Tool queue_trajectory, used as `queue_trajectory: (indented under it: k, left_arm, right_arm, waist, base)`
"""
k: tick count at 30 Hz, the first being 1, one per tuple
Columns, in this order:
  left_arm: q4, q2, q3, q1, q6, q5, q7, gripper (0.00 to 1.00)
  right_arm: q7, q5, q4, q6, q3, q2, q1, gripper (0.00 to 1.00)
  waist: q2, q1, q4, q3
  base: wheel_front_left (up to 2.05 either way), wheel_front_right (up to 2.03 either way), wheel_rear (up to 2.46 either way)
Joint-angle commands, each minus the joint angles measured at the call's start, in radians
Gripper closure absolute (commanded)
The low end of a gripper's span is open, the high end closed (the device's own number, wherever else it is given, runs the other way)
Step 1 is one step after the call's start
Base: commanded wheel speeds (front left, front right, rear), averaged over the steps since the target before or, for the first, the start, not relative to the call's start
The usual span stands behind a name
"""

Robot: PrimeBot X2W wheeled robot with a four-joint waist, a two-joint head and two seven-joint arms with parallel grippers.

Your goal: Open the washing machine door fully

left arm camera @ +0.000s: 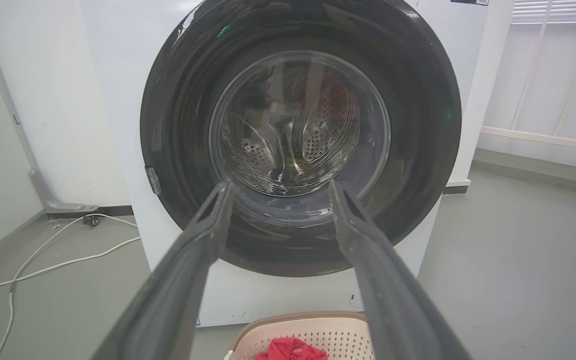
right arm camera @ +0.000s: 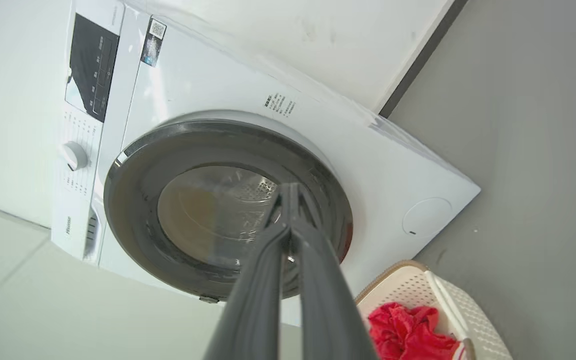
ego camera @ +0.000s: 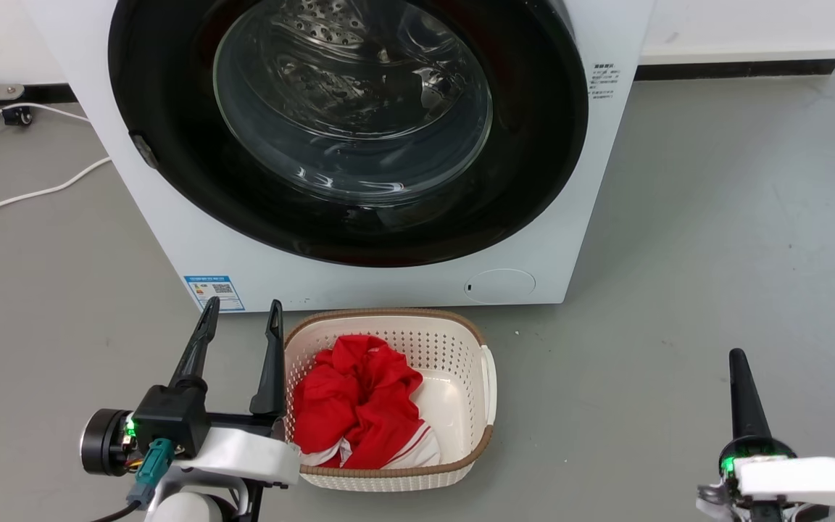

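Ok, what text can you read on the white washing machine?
No text is legible.
Blue QR-code sticker, low on the white washing machine's front: too small.
Grey printed lines beside the glossy black round door: too small.
Black control panel markings, and the small QR sticker by it: blurred.

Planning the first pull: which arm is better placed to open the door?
Left, probably. The left gripper is open, nearer the grey tab on the left rim of the washing machine door; the right gripper is shut, far right.
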Motion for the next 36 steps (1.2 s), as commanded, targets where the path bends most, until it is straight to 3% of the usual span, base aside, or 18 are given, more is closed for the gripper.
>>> queue_trajectory:
  k: [1,6,14,24,30,36]
  left_arm:
    - [-0.005,0.000,-0.001,-0.005,0.001,-0.003,-0.003,0.00]
    - [-0.015,-0.001,-0.003,-0.022,0.003,-0.004,-0.003,0.00]
    - [-0.039,-0.001,-0.006,-0.056,0.007,-0.005,-0.003,0.00]
    - [-0.074,-0.002,-0.011,-0.109,0.013,-0.010,-0.003,0.00]
    - [-0.098,-0.002,-0.021,-0.149,0.023,-0.016,-0.003,0.00]
    - [-0.120,-0.002,-0.049,-0.179,0.035,-0.029,-0.003,0.00]
  right_arm:
    - [0.006,0.109,0.013,0.000,0.003,0.002,-0.025,1.00]
    - [0.026,0.405,0.026,0.000,-0.014,0.002,-0.084,1.00]
    - [0.120,0.657,0.072,0.000,-0.115,-0.019,-0.241,1.00]
    - [0.260,0.757,0.229,0.000,-0.153,-0.154,-0.554,1.00]
    - [0.360,0.734,0.372,0.000,-0.078,-0.241,-0.771,1.00]
    - [0.444,0.696,0.506,0.000,0.021,-0.278,-0.954,1.00]
  waist:
    - [0.0000,0.0000,-0.001,0.007]
    - [0.0000,0.0000,0.000,0.032]
    - [0.0000,0.0000,0.001,0.102]
    - [0.0000,0.0000,0.015,0.212]
    - [0.0000,0.0000,0.039,0.275]
    - [0.0000,0.0000,0.062,0.323]
  base:
    - [0.00,0.00,0.00]
    - [0.00,0.00,0.00]
    - [0.00,0.00,0.00]
    - [0.00,0.00,0.00]
    - [0.00,0.00,0.00]
    - [0.00,0.00,0.00]
